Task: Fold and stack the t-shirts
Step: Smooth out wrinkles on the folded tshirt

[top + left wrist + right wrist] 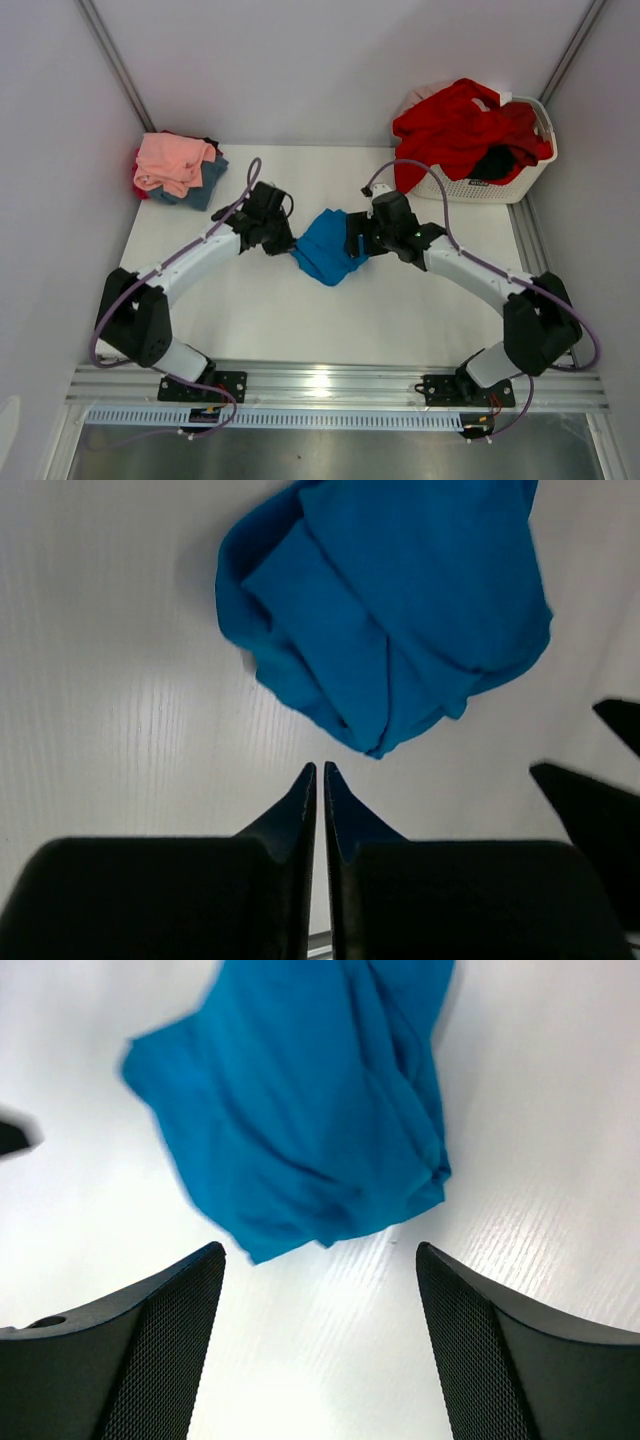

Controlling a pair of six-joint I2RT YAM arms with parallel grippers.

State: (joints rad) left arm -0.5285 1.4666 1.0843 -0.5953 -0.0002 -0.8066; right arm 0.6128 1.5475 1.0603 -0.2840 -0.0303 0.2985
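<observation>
Noted blue tee (328, 247) crumpled mid-worktop (300, 320), lying between both pincers, gripped by neither. Found left pincer (320, 768) clenched, empty, tips just short of cloth. Found right pincer (320, 1250) released, spread wide, near tee's edge.

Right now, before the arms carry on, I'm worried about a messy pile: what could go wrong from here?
The blue shirt lies bunched, not flat; put on the pink shirt topping the pile like this, it would likely sit lumpy or slide off. The left claw, shut, and the right claw, open, sit close on opposite sides of it, so they could bump when reaching for the cloth.
</observation>
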